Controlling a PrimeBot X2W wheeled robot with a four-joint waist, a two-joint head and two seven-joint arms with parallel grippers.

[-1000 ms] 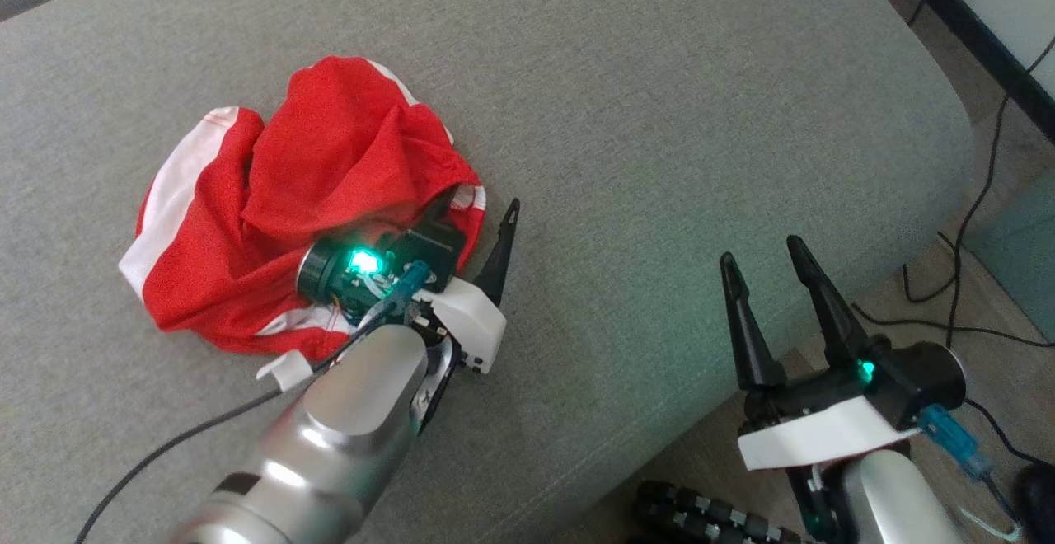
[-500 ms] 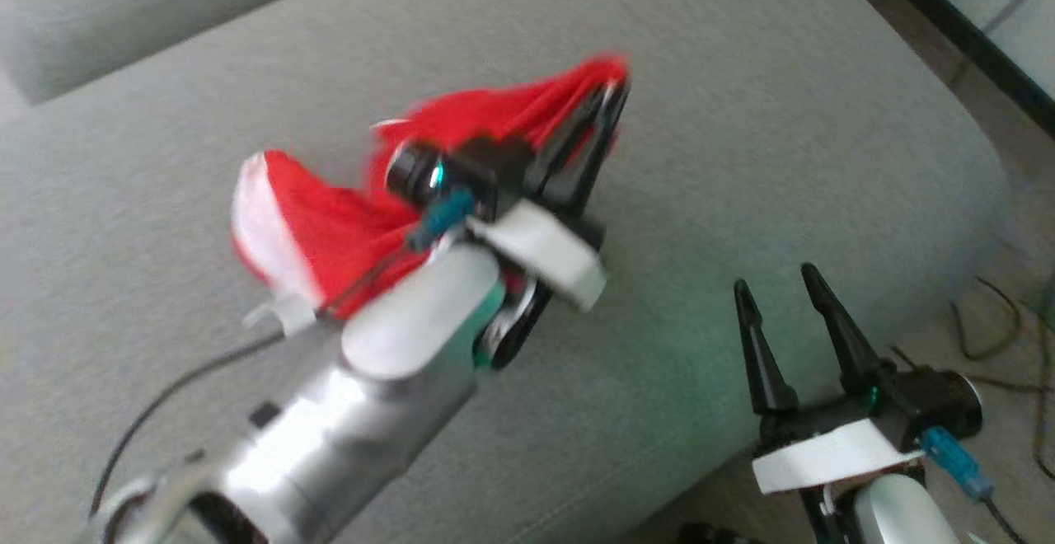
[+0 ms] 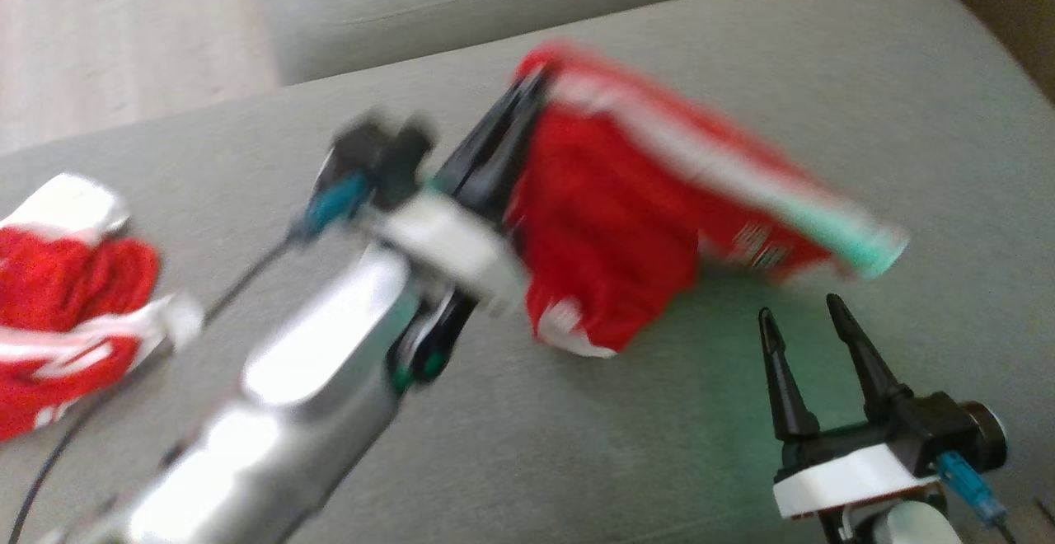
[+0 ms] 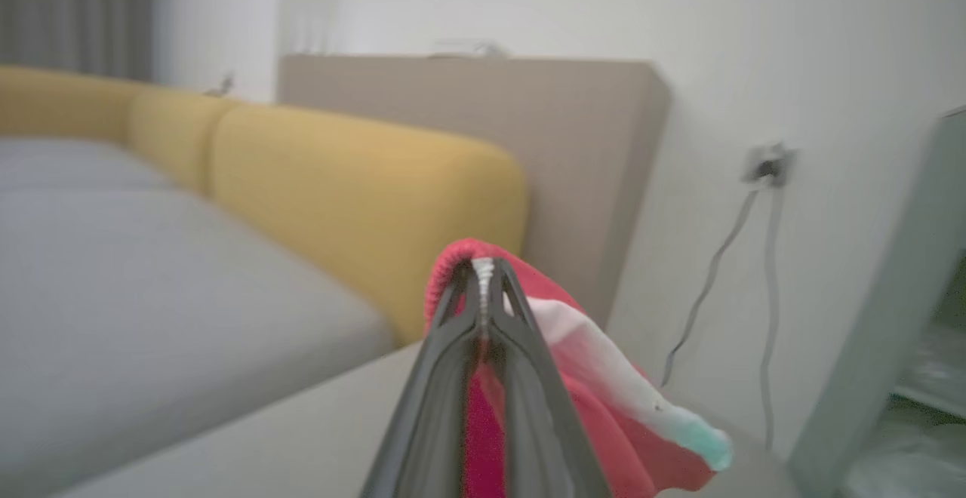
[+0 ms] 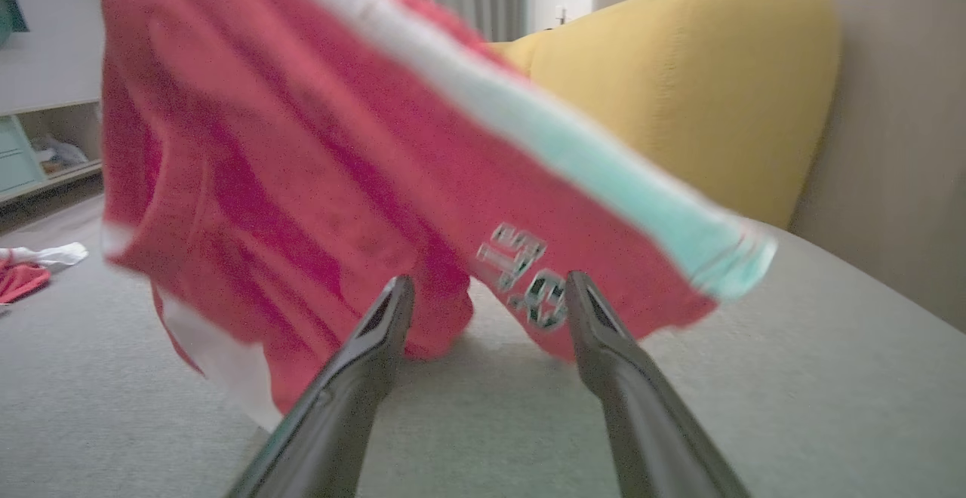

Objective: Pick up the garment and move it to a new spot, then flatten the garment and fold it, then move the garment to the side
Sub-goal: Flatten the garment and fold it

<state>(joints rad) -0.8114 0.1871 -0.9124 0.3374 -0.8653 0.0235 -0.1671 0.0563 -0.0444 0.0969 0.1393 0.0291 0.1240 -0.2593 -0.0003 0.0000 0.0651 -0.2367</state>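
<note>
One garment [image 3: 610, 255] pinched in left end effector [image 4: 481, 272].

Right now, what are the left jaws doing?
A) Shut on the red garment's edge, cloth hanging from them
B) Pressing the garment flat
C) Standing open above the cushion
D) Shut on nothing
A: the left jaws pinch the red garment by its hem, cloth draping over the grey cushion.
</note>
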